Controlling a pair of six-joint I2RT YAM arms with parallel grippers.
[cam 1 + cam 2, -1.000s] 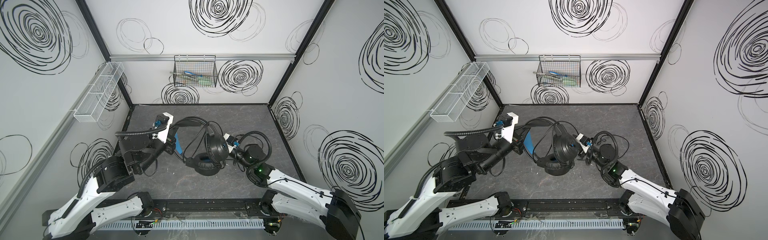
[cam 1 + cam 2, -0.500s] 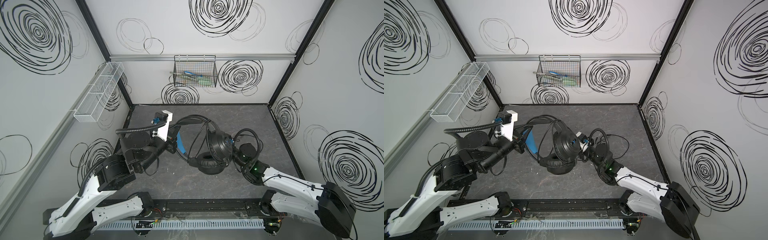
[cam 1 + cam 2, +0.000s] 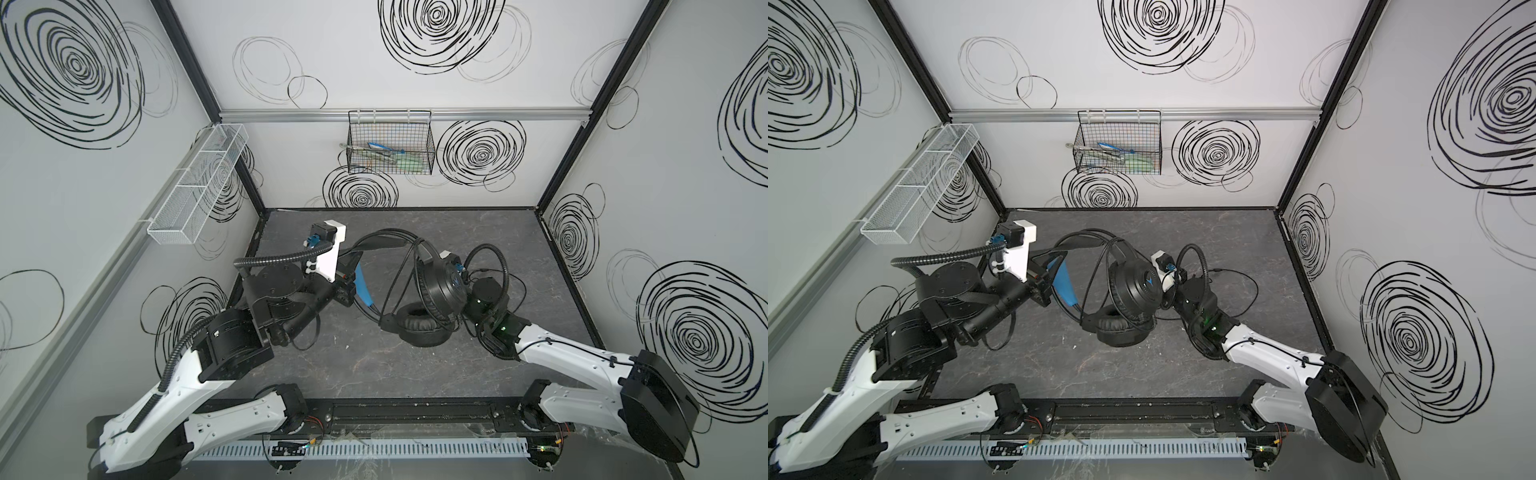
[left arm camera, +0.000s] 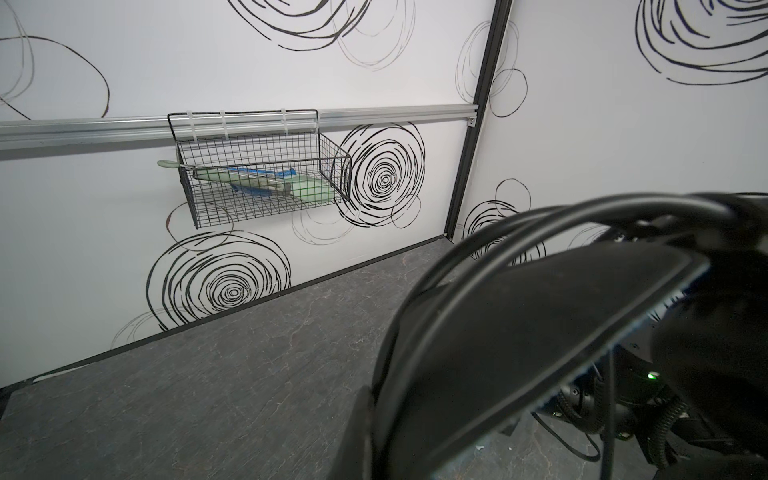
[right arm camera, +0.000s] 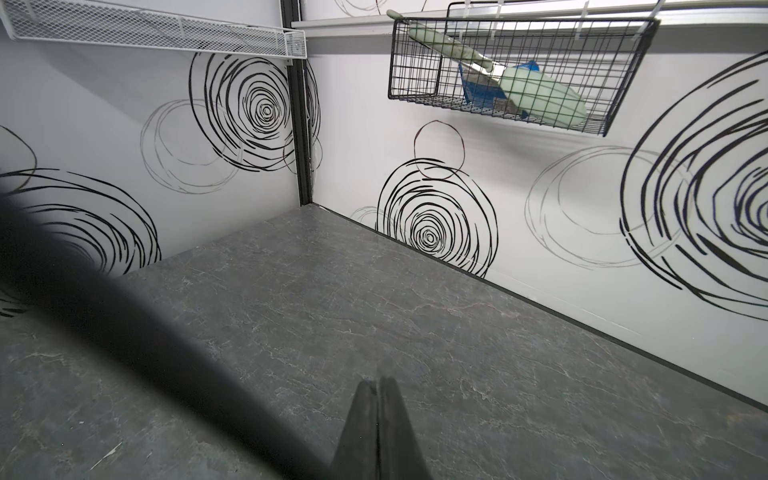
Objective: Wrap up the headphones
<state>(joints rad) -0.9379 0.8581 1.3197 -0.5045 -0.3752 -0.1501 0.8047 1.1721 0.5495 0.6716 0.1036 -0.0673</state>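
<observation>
In both top views the headphones (image 3: pixel 442 286) are gripped at the headband by the left end effector (image 3: pixel 354 284). The right end effector (image 5: pixel 378 415) is shown closed only in the right wrist view.

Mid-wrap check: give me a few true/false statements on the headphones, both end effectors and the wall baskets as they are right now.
1. The left end effector grips the headphones by the headband. True.
2. Both earcups lie flat on the table. False: both earcups hang in the air above the table.
3. The black wire basket on the back wall is empty. False: it holds green and blue items.
4. The right end effector has its fingers shut. True.
5. The white mesh basket hangs on the right wall. False: it is on the left wall.
</observation>
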